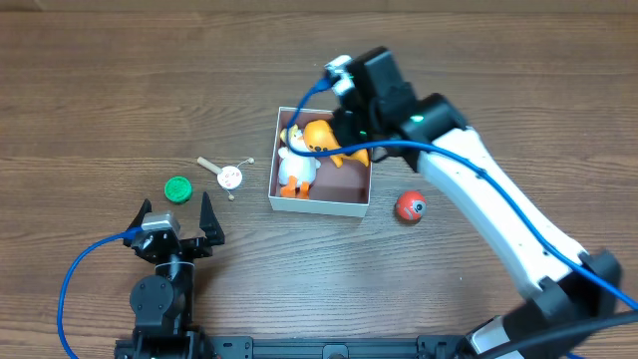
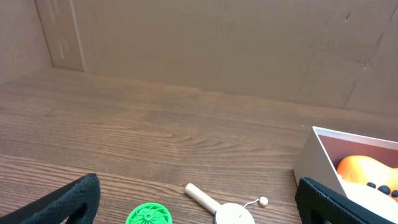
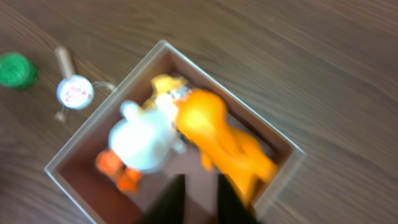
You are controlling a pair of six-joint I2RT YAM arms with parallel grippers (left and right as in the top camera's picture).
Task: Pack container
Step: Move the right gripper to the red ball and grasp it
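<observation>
Container (image 1: 319,206): mid-table, square, already holding a white duck (image 1: 296,165) and an orange toy (image 1: 321,137).
Right gripper (image 3: 200,183): poised directly over the container's interior, fingers parted by a narrow gap, nothing between them (view blurred).
Left gripper (image 1: 176,207): spread wide, empty, well left of the container.
Green disc (image 1: 177,189): just ahead of the left fingers.
Red ball (image 1: 410,206): just right of the container, nearer the right arm.

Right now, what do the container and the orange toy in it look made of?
The container: likely thin cardboard; matte white walls with thin, crisp edges, dull mauve inside. The orange toy: probably rubber or soft plastic; smooth, rounded moulded shape with a faint sheen, though blur leaves it open.
</observation>
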